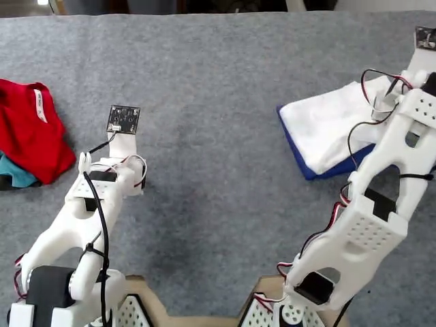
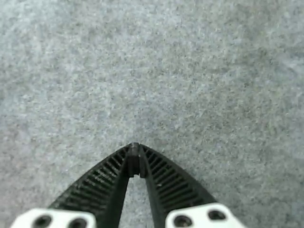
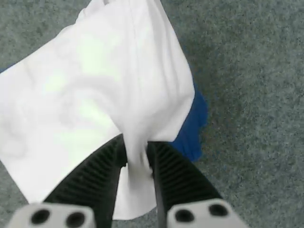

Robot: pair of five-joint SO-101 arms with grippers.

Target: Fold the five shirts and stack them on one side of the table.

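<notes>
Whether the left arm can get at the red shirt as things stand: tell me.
Probably yes: the left tool, shut and empty, sits near the red shirt, with only bare table cover between.

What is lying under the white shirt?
A blue shirt; only its edge shows beside the white shirt. The rest is covered, so anything else below cannot be seen.

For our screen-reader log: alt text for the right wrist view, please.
The right hand pinches a fold of a white shirt, with a blue shirt beneath it on the grey table cover.
</notes>
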